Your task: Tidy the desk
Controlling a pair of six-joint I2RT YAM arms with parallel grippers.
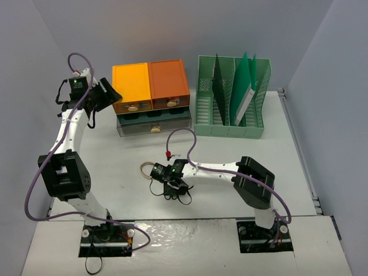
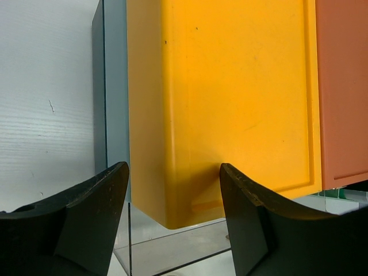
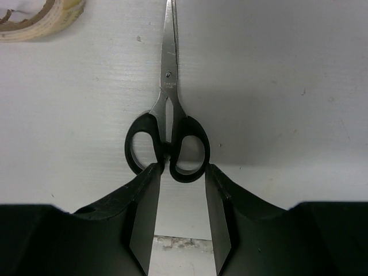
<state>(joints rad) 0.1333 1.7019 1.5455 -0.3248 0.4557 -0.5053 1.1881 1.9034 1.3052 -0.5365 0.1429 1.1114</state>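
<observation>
Desk (image 1: 126,172) spread off-white under both arms, w/ scissors (image 3: 168,103) flat near its front-centre & a tape roll (image 3: 34,20) near the blade tips. R gripper (image 3: 182,167) sat part-open astride one handle loop; can't tell if pinching. L gripper (image 2: 173,167) gaped wide, empty, by yellow drawer box (image 2: 218,103) at back-left

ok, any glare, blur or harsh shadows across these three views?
Top external: soft, even light, only faint shadows under the arms on the desk, and a patchy sheen on the near strip. Left wrist: the yellow drawer is sharp, while the fingers are almost black. Right wrist: the scissors are crisp with a soft shadow to their right, and the tape roll is cropped at the corner.
</observation>
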